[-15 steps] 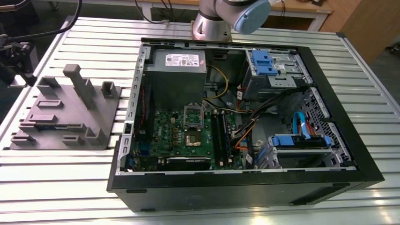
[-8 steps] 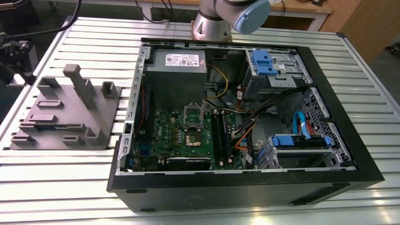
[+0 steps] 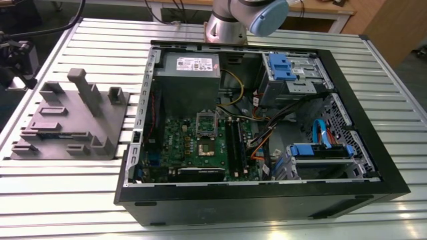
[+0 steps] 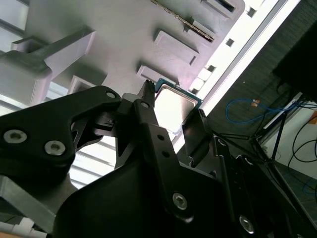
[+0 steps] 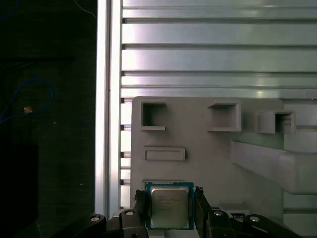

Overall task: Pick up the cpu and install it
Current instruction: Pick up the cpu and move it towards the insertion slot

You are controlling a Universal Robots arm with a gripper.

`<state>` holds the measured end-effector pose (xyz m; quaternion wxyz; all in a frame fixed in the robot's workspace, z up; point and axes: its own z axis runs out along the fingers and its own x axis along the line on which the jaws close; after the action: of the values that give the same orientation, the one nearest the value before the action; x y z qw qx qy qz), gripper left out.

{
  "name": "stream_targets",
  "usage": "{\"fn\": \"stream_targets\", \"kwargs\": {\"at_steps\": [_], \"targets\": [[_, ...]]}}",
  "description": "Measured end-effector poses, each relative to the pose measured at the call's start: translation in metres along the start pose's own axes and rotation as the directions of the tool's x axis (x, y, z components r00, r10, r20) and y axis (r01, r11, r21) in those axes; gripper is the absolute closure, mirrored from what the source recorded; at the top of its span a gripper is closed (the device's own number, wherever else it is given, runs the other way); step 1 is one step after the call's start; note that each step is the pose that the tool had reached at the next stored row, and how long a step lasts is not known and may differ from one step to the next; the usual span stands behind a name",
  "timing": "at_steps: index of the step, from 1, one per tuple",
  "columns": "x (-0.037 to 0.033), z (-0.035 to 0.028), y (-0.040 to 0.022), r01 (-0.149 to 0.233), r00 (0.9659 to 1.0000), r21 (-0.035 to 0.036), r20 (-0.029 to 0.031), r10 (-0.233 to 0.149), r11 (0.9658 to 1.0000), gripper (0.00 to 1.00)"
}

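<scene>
Fingers (image 5: 200, 203) (2 black, angular) pinch the flat square silvery cpu (image 5: 169, 207) above the grey moulded tray (image 5: 208, 163).

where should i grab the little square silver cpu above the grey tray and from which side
Grip the small flat square silver-topped cpu by two opposite thin side edges, coming straight down from above. It is already held between the gripper's fingers, face up, above the grey moulded holder tray.

- A silver-grey cylindrical metal arm joint (image 3: 225, 27) is wearing a rounded pale-blue cap (image 3: 270, 15).
- The matte black angular gripper (image 4: 173, 106) is showing round silver screw heads (image 4: 179, 200) along its linkage bars (image 4: 158, 144).
</scene>
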<state>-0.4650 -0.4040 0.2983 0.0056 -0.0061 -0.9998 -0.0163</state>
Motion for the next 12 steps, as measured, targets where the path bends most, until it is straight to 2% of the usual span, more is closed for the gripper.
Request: {"fn": "stream_targets", "kwargs": {"at_steps": [12], "targets": [[0.0001, -0.0094, 0.0003, 0.0, 1.0, 0.0001, -0.0001, 0.0, 1.0, 0.53]]}}
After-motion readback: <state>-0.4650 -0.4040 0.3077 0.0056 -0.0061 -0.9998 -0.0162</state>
